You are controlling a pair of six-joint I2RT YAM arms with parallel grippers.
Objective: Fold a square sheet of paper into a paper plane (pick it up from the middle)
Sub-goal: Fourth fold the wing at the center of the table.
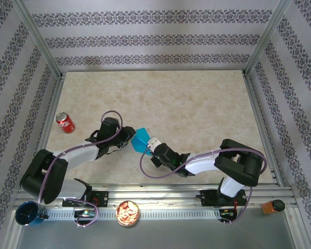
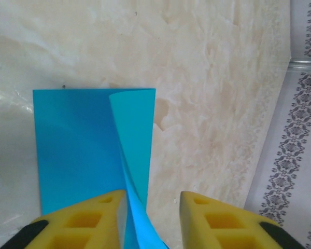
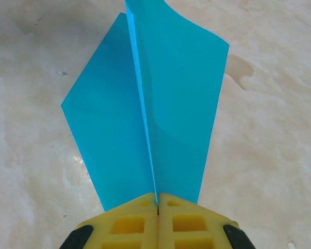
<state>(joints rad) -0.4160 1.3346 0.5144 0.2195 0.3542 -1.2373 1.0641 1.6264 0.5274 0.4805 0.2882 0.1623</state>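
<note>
Right gripper point(image 3: 157, 201) pinches your square sheet of paper point(image 3: 181, 104) on its centre fold; left gripper point(image 2: 151, 203) spread around it. Nose, wings pending.

The square sheet of paper point(image 1: 141, 139) lies between left claw point(image 1: 131, 136) and right claw point(image 1: 150, 146), soda can point(image 1: 65, 123) well left.

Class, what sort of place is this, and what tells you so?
Probably a robot test cell: left arm and right arm bolted to a metal rail, a marble-look table walled by patterned panels on metal posts.
</note>
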